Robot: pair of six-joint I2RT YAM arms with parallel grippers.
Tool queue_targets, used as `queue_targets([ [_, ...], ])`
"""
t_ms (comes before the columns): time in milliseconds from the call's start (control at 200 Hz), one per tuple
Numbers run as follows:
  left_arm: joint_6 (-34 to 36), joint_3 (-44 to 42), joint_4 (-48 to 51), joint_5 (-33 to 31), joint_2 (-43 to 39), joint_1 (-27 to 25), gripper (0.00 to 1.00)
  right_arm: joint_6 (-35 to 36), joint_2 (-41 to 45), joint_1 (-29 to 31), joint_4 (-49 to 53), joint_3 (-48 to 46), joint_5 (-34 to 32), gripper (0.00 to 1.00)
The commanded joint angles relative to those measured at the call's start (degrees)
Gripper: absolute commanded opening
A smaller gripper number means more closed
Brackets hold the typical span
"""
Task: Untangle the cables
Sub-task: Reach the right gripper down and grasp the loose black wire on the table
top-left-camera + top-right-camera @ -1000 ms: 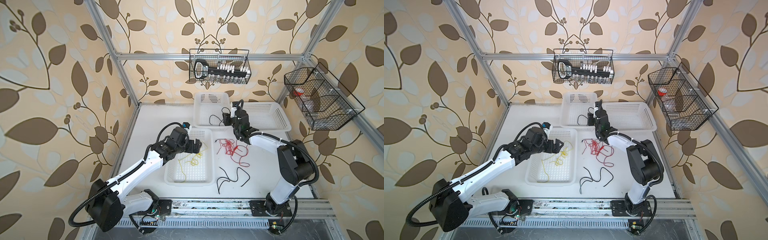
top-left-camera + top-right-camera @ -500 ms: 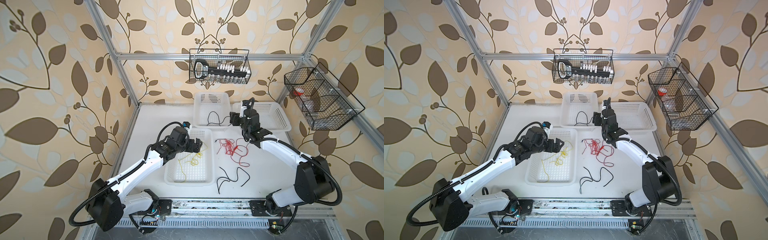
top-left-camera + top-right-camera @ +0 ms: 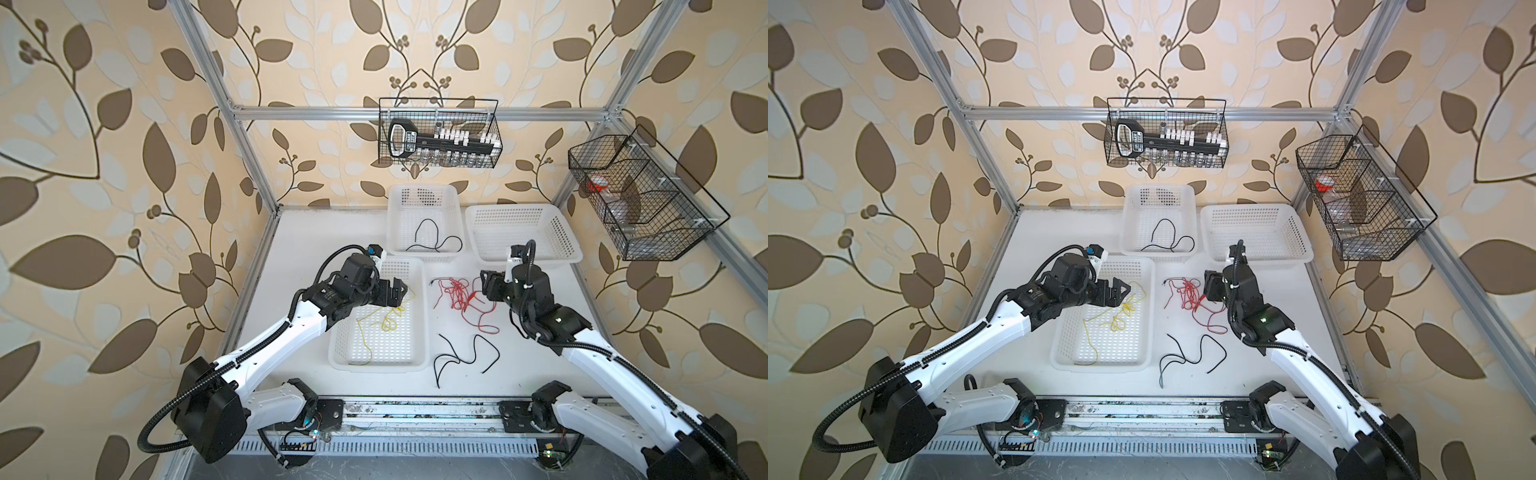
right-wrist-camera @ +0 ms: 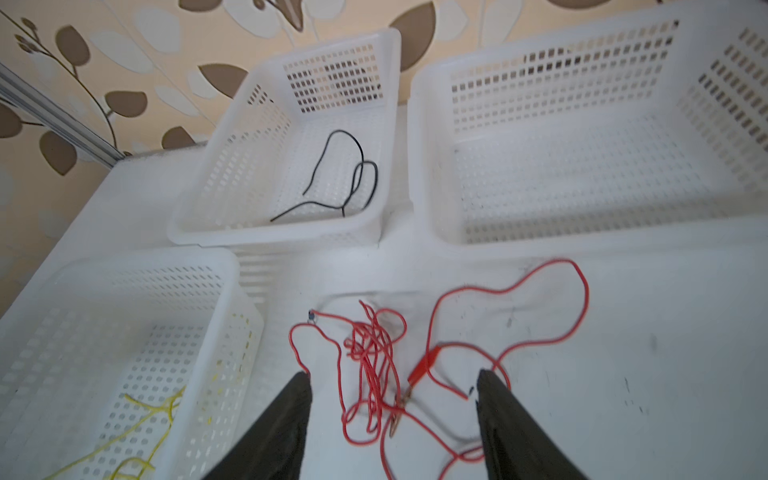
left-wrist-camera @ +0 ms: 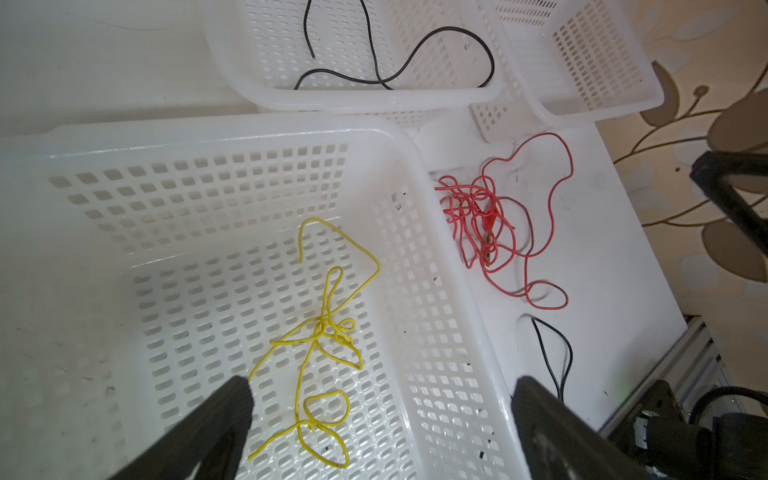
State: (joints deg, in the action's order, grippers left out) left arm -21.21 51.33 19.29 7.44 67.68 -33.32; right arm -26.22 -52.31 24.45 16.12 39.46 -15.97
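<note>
Between your right jaws, which stood spread and pinched nothing, lay the red cable (image 4: pixel 374 353). It was bunched in a knot on the table (image 4: pixel 665 332), with its red clip (image 4: pixel 428 359) just beside the bundle. You were placed to close on several strands at once. In my judgement that would lift the whole knot and tighten it, not free an end. The clip could also hook a neighbouring loop as it rose. One long red loop ran out toward the wide basket (image 4: pixel 582 241). Another lay near the loose black cable (image 3: pixel 478 337) on the table, so a careless drag could carry that cable along and start a new tangle.

Your left jaws, spread wide and likewise holding nothing, hung over the yellow cable (image 5: pixel 324 332). It lay knotted on the floor of the near basket (image 5: pixel 224 131). A low close there risked catching the perforated floor, and a hard pull on the knot could shift or tip so light a basket. A second black cable (image 4: pixel 368 162) lay in the far basket (image 4: pixel 270 232), well apart from both arms.
</note>
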Motion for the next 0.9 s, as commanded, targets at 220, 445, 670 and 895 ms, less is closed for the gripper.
queue_targets([
  [220,-1.33,1.24,-1.55,0.38,-1.14,0.01,0.99,-12.42,5.56,5.49,18.21,-7.13,0.41,0.59],
  [445,-1.71,0.0,-1.33,0.4,-2.46,-0.05,0.99,-18.71,4.75,13.75,18.0,-11.14,1.44,0.6],
  [670,-1.75,-0.44,-0.84,-0.14,-3.52,-0.01,0.99,-23.62,1.67,20.96,14.74,-14.11,1.2,0.62],
  [895,-1.76,-0.62,-0.61,-0.38,-3.9,-0.07,0.99,-25.48,-3.41,23.27,7.67,-16.77,2.64,0.6],
])
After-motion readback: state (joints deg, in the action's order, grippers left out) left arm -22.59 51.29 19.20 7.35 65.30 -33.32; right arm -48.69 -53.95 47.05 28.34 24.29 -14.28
